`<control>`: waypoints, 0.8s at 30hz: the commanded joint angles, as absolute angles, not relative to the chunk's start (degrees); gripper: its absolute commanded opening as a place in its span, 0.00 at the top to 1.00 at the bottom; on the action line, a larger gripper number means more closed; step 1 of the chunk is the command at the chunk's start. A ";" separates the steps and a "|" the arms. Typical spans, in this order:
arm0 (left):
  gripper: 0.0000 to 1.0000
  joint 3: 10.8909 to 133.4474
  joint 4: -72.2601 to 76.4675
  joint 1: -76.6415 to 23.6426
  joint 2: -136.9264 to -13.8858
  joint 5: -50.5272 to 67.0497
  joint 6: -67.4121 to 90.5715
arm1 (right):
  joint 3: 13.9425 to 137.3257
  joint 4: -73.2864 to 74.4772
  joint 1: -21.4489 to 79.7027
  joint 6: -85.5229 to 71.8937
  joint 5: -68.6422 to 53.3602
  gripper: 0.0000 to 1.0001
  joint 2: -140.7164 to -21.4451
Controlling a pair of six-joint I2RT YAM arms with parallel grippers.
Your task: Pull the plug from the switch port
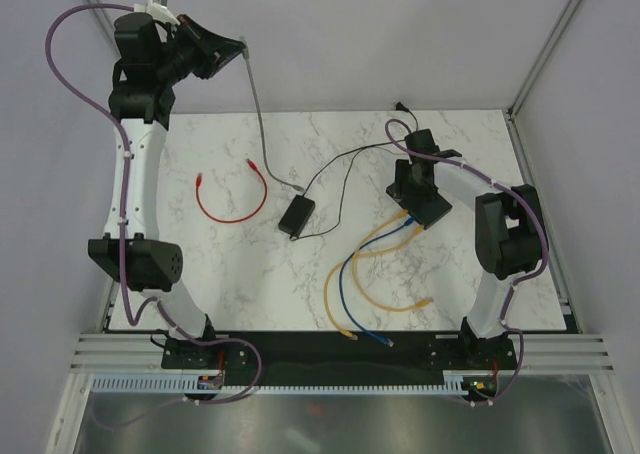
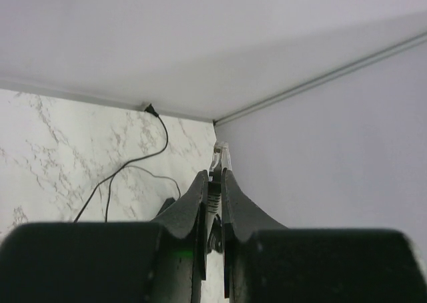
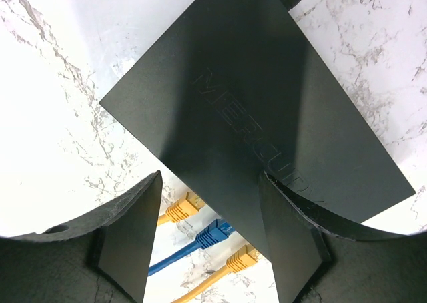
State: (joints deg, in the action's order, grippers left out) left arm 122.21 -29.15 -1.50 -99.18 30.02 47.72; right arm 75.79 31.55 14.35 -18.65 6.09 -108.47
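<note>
Left hand (image 2: 212, 183) pinches a small, hard plug (image 2: 221, 157) by its body, limp grey cable (image 1: 258, 104) dangling. Right hand (image 3: 210, 183) spreads wide over the switch (image 3: 267, 89), probably light and apt to slide.

Grey cable (image 1: 257, 104) in L jaws

switch (image 3: 267, 96): flat black box, right of centre | plug (image 2: 221, 157): clear, aloft, pinched in left hand (image 2: 213, 181)
</note>
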 commanded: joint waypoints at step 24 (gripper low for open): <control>0.98 88.33 -31.11 10.10 -95.79 0.89 27.90 | 72.33 36.74 14.50 -19.07 0.53 0.31 -111.71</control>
State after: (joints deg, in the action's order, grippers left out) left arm 88.66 -30.57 9.39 -96.60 6.98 37.78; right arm 75.18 30.96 14.31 -18.17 5.54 -108.07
